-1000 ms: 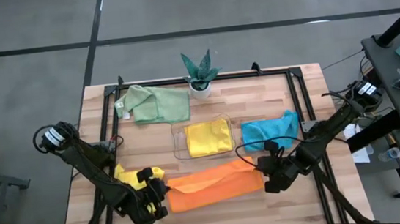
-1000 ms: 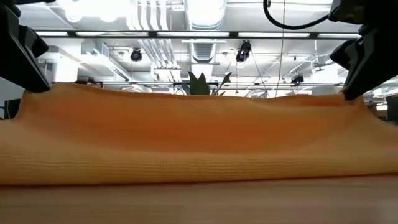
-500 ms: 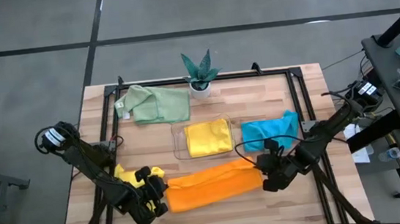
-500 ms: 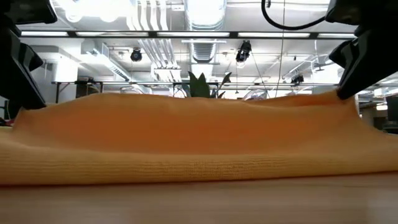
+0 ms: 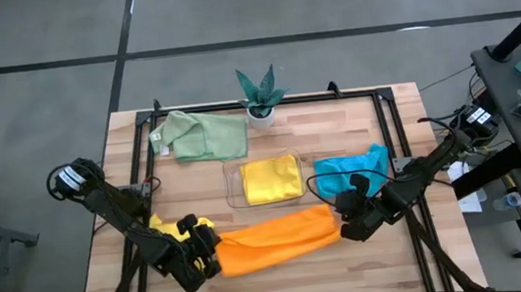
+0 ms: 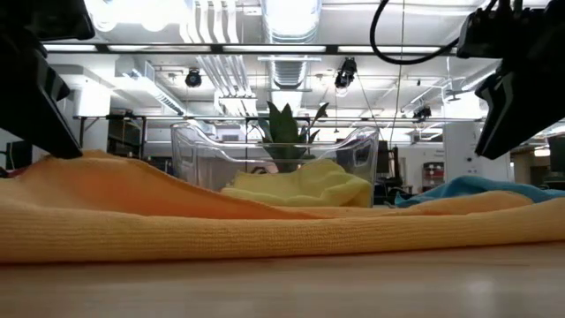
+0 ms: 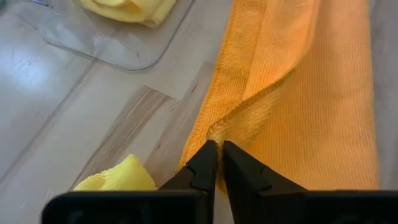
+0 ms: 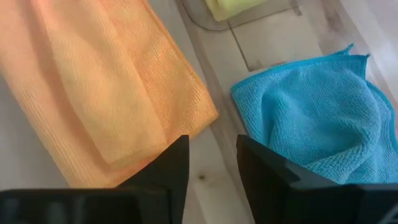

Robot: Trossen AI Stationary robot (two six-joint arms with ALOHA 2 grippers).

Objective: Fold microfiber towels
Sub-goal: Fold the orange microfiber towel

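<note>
Five cloths lie on the table (image 5: 405,257), counting them one by one. The orange towel (image 5: 274,240) is stretched long across the near part of the table, folded over on itself, between the two arms. One yellow towel (image 5: 272,178) sits inside the clear tray (image 5: 233,189) at the middle of the table; a second yellow towel (image 5: 168,230) peeks out just beside the left arm, at the orange one's left end. The teal-blue towel (image 5: 351,169) lies rumpled just right of the tray, and the pale green towel (image 5: 202,135) is spread near the far edge, to the left of the single potted plant (image 5: 259,95).

There are two arms, one at each end of the orange towel. The left gripper (image 7: 218,163) is down at the towel's left end, its jaws drawn nearly together with only a sliver between them, their tips right at the bunched corner of the fabric; whether they pinch a bit of the cloth I cannot tell. The right gripper (image 8: 211,165) hangs over the towel's right end, between it and the teal-blue one, its jaws parted and holding nothing, the orange corner lying flat on the wood beneath them.
</note>
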